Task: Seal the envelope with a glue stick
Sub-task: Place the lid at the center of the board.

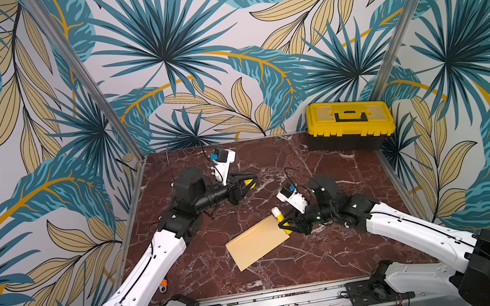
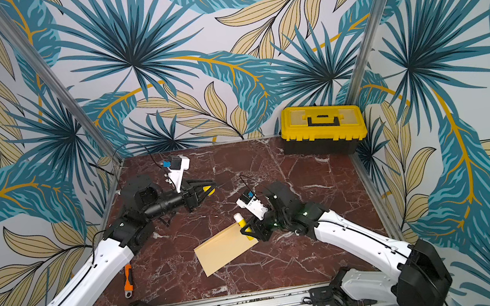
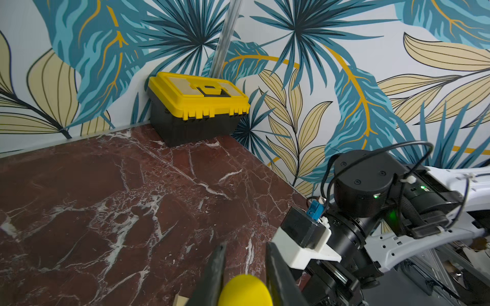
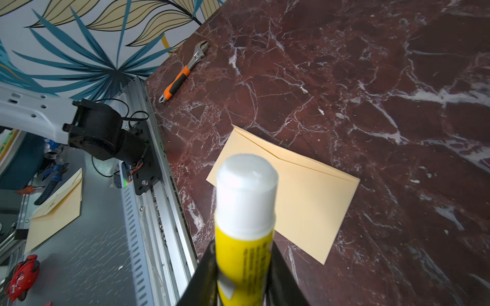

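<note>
While one glue stick (image 4: 245, 225) sits gripped, one envelope (image 4: 305, 198) on table (image 4: 371, 106).

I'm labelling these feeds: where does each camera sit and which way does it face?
Top views: high over the base rail, looking down at the marble table toward the back wall; both arms show.
Left wrist: on the left arm, facing the corner toolbox; shows the left tool gripping a yellow cap, plus the right arm.
Right wrist: on the right arm, facing the envelope and wrench; shows the right tool holding the glue stick, plus the left arm's base.
Shared: top and left wrist views both see the toolbox.
</note>
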Action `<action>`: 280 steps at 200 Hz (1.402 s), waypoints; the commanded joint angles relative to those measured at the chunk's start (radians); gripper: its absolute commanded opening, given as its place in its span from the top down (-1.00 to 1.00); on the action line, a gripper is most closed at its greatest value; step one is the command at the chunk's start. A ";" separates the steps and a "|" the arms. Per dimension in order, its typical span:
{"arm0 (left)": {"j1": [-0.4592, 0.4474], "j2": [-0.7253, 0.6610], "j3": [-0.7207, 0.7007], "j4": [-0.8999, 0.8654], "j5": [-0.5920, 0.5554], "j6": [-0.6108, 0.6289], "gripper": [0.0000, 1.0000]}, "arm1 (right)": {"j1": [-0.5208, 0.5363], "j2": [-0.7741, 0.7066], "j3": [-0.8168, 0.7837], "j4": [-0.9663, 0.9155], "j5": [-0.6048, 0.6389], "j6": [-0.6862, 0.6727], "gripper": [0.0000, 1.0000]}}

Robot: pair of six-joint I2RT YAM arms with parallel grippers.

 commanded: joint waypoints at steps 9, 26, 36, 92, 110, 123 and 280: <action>-0.065 0.030 0.016 -0.030 -0.141 0.090 0.95 | -0.018 -0.020 0.045 -0.031 0.185 0.078 1.00; -0.121 0.061 0.010 -0.005 -0.209 0.142 0.96 | -0.063 -0.021 0.061 -0.041 0.205 0.131 1.00; -0.147 0.082 0.004 0.028 -0.244 0.170 0.95 | -0.093 -0.025 0.067 -0.045 0.208 0.169 1.00; -0.255 0.291 -0.035 0.306 -0.311 0.208 0.95 | -0.298 -0.080 0.081 -0.127 0.332 0.288 1.00; -0.286 0.369 -0.046 0.419 -0.322 0.209 0.95 | -0.327 -0.105 0.081 -0.144 0.384 0.296 1.00; -0.310 0.424 -0.057 0.503 -0.344 0.207 0.95 | -0.338 -0.124 0.087 -0.162 0.417 0.298 1.00; -0.494 0.928 -0.058 0.875 -0.791 0.219 0.84 | -0.353 -0.192 0.071 -0.203 0.405 0.294 1.00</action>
